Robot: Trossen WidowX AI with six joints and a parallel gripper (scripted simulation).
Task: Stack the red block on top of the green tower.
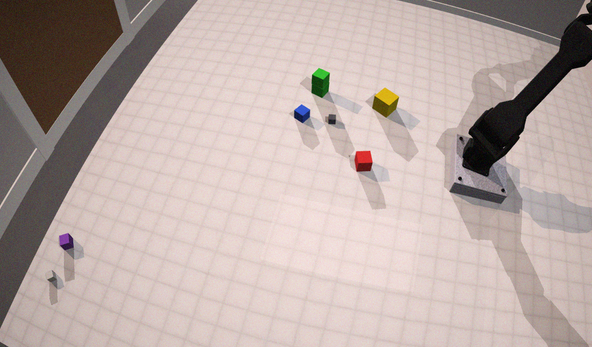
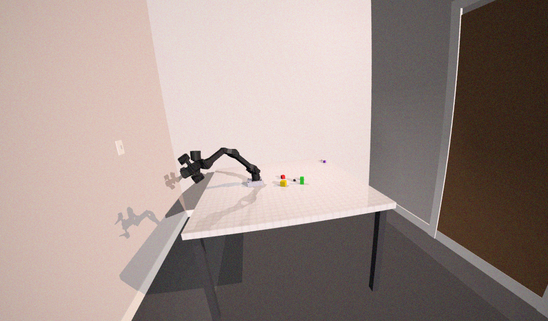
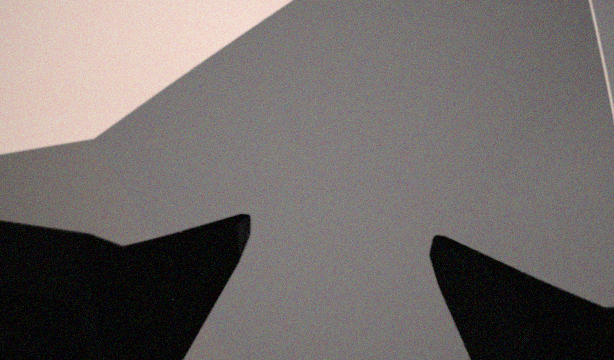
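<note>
Red block [image 1: 363,160] sits apart — small dark cube [image 1: 331,119] nearer green tower [image 1: 320,82].

Top view. The counter [image 1: 246,259] carries all items. The two-block tower [image 1: 320,82] stands upper centre. The largest block [image 1: 385,101] sits to its right, a mid-sized block [image 1: 301,113] lower left of it, and the smallest block [image 1: 331,119] just below it. The block to be stacked [image 1: 363,160] lies alone below these, left of the arm base [image 1: 479,172]. Two further blocks [image 1: 66,240] [image 1: 51,276] lie at lower left. In the exterior view, the end effector [image 2: 184,172] hangs beyond the counter's left edge.
</note>
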